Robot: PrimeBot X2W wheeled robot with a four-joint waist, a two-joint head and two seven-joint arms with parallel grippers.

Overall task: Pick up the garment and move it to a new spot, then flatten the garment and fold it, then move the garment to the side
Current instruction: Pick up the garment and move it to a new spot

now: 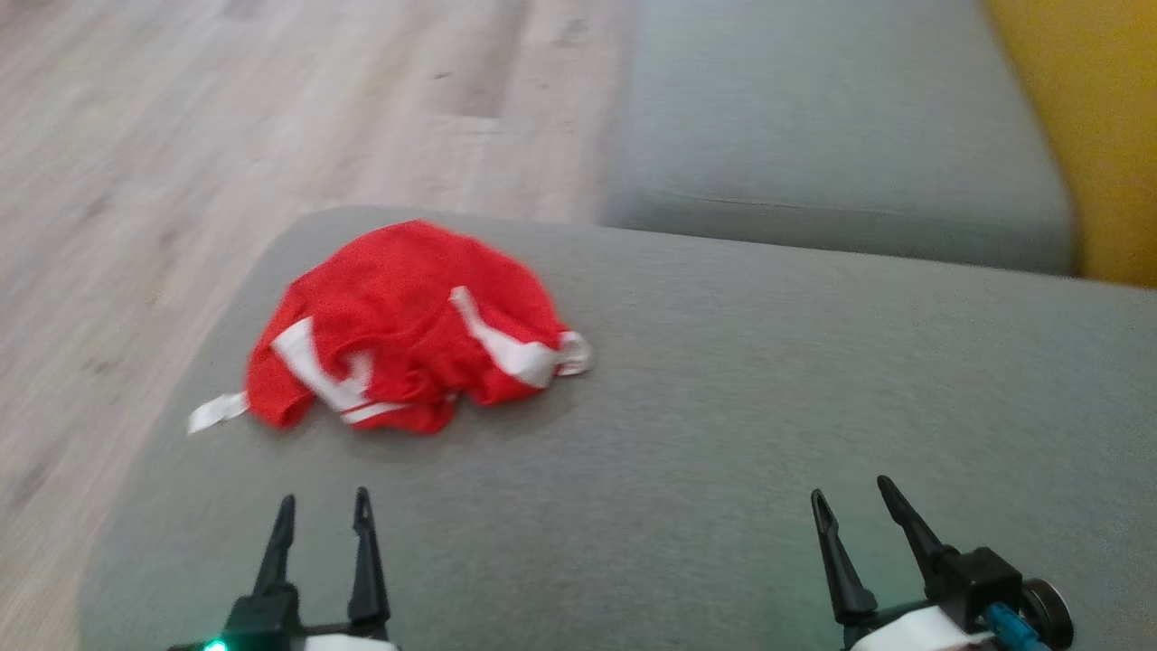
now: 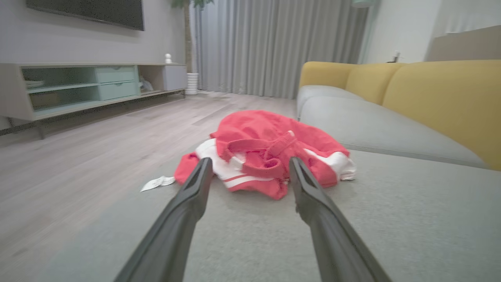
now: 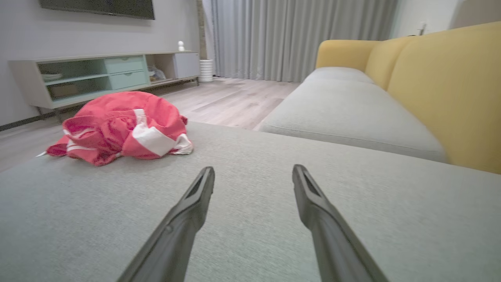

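A red garment [image 1: 407, 325] with white stripes lies crumpled on the grey sofa cushion [image 1: 723, 434], near the cushion's left corner. A white label sticks out at its left edge. My left gripper [image 1: 325, 511] hovers open just short of the garment [image 2: 270, 152], nothing between its fingers. Over to the right, my right gripper [image 1: 854, 506] is open above bare cushion [image 3: 274, 211], and the garment [image 3: 121, 127] lies well to its left.
A wooden floor [image 1: 226, 136] runs along the cushion's left edge. A second grey seat cushion [image 1: 832, 136] lies beyond, with a yellow backrest [image 1: 1094, 136] on the right. A low TV cabinet [image 2: 90, 84] and grey curtains [image 2: 274, 43] stand across the room.
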